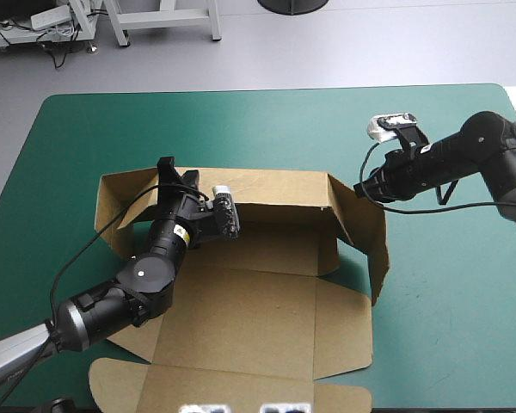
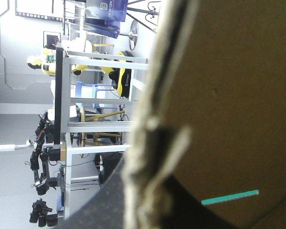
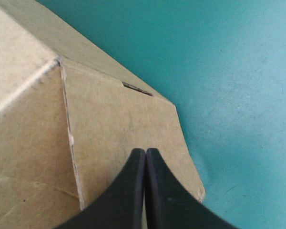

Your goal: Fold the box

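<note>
So the box (image 1: 267, 292) sits mid-table on the teal-green cover (image 1: 447, 344), half built. Its back wall (image 1: 275, 185) is up and runs left to right along the far side, the right side wall (image 1: 365, 237) is raised, and the near flaps (image 1: 241, 383) lie flat toward the robot. The right gripper (image 3: 145, 152) is pinched closed into one point with no board between the tips that I can see. It's right up against the outer face of that right wall near the far corner, so a nudge inward looks like its job. The left gripper (image 1: 177, 174) is inside the box at the far-left corner against the back wall, and its own camera is too close to the board, but the gripper is closed. Nothing else is on the table to get in the way, just the left arm held up above the box floor.
</note>
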You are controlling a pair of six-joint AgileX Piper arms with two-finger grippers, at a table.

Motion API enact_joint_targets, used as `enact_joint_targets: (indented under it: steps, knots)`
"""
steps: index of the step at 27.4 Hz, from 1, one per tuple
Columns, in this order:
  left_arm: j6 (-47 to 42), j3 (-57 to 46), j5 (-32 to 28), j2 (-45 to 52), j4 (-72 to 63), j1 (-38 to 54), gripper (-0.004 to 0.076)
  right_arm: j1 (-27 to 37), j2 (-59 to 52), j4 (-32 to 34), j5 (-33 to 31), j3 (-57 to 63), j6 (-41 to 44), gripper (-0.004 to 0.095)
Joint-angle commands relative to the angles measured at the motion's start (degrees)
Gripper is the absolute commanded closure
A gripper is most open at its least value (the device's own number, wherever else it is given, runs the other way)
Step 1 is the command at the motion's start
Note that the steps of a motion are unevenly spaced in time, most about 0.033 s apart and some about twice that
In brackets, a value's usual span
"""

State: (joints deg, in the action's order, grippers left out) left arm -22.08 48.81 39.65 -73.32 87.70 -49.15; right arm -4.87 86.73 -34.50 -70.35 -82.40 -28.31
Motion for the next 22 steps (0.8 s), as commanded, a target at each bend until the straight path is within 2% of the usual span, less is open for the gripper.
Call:
enact_joint_targets:
  steps: [1, 4, 10, 14, 15, 17, 22]
  knots:
    - [-1.54, 2.14, 2.50, 1.43, 2.58, 0.04, 0.0732, -0.03, -2.38, -1.78, -1.82, -0.89, 0.26, 0.0928]
    - [-2.17, 2.14, 2.50, 1.43, 2.58, 0.04, 0.0732, -0.03, -2.99, -4.02, -1.82, 1.83, -2.18, 0.0928]
    - [-2.17, 2.14, 2.13, 1.43, 1.28, 0.04, 0.0732, -0.03, -6.90, -8.68, 0.07, 10.16, -14.29, 0.0928]
    - [-2.17, 2.14, 1.89, 1.43, 0.64, 0.04, 0.0732, -0.03, -12.64, -12.61, 8.92, 16.86, -21.24, 0.0928]
    - [-2.17, 2.14, 1.78, 1.43, 0.40, 0.04, 0.0732, -0.03, -15.86, -15.58, 13.67, 20.76, -25.42, 0.0928]
    - [-1.03, 2.14, 1.56, 1.39, 0.24, 0.04, 0.0732, -0.03, -19.69, -19.19, 18.27, 25.92, -30.69, 0.0928]
    - [-0.43, 2.14, -1.65, 1.30, 0.35, 0.04, 0.0732, -0.03, -23.20, -26.08, 21.89, 33.10, -37.97, 0.0928]
